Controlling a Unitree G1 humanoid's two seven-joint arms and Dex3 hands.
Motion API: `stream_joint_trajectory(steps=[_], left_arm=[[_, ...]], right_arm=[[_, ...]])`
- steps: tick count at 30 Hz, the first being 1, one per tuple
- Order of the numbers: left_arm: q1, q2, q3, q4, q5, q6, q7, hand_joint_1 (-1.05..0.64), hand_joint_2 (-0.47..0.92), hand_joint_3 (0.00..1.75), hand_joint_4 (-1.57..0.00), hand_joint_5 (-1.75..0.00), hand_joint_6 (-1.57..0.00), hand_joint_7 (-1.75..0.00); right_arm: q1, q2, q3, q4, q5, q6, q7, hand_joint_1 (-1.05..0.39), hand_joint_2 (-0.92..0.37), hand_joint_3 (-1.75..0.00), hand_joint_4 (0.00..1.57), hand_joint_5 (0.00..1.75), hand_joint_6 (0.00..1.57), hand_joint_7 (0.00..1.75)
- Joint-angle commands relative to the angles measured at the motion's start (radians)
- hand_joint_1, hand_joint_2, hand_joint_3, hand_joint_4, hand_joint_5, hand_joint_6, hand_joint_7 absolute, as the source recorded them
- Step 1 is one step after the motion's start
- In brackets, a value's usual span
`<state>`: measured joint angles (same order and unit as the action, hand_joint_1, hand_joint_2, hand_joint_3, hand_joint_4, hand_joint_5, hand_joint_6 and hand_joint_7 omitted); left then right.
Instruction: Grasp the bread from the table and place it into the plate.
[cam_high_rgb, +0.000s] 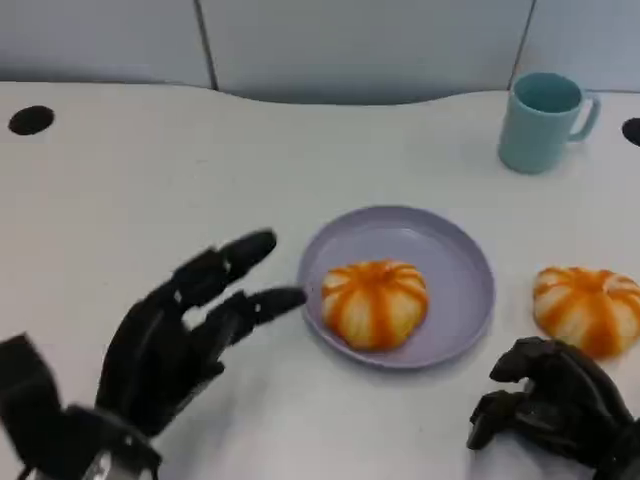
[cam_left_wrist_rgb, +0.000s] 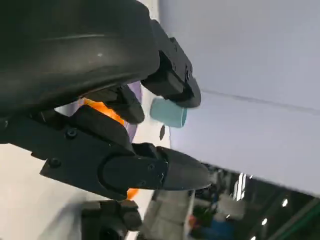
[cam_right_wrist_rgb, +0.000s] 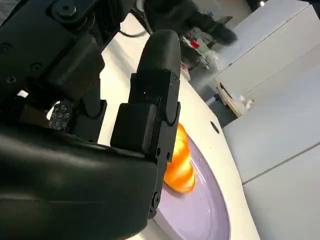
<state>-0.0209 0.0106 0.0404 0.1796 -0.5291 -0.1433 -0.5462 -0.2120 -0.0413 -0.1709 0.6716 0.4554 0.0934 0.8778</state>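
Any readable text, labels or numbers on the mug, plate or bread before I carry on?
None can be read.
The teal mug, the purple plate and both bread pieces are plain, with no print.
Background clutter in the left wrist view is too blurred to read.

A white table (cam_high_rgb: 120, 200) with dark round holes stands against pale grey wall panels (cam_high_rgb: 360, 45).
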Motion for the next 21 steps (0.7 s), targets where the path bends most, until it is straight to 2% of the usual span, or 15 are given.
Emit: stream_joint_trajectory(steps=[1, 4, 10, 17, 21], left_arm=[[0.077, -0.017, 0.036, -0.080, -0.045, 0.043, 0.010, -0.69, 0.92, 0.41, -0.30, -1.68, -0.27, -1.40], [0.126, -0.035, 0.055, -0.096, -0.062, 0.056, 0.013, -0.65, 0.92, 0.39, -0.41, -1.74, -0.29, -1.59], [0.165, -0.050, 0.080, -0.080, -0.048, 0.054, 0.012, -0.63, 0.92, 0.38, -0.57, -1.75, -0.31, -1.72], [0.158, -0.051, 0.108, -0.024, -0.047, 0.050, -0.005, -0.59, 0.92, 0.36, -0.71, -1.75, -0.42, -1.75], [0.153, -0.054, 0.115, -0.012, -0.039, 0.045, -0.006, -0.58, 0.92, 0.34, -0.72, -1.75, -0.44, -1.75]], right_arm=[[0.008, -0.014, -0.006, 0.043, -0.009, 0.006, 0.001, -1.05, -0.35, 0.00, 1.57, 0.41, 1.57, 0.19], [0.004, -0.015, -0.008, 0.048, -0.006, 0.012, 0.009, -1.05, -0.35, 0.00, 1.57, 0.41, 1.57, 0.19], [0.005, -0.015, -0.012, 0.047, -0.013, 0.002, 0.014, -1.05, -0.36, 0.00, 1.57, 0.41, 1.57, 0.18], [0.005, -0.020, -0.016, 0.043, -0.014, 0.005, 0.010, -1.05, -0.36, 0.00, 1.57, 0.40, 1.57, 0.16], [0.007, -0.022, -0.015, 0.035, -0.014, 0.010, 0.006, -1.05, -0.36, 0.00, 1.57, 0.40, 1.57, 0.17]])
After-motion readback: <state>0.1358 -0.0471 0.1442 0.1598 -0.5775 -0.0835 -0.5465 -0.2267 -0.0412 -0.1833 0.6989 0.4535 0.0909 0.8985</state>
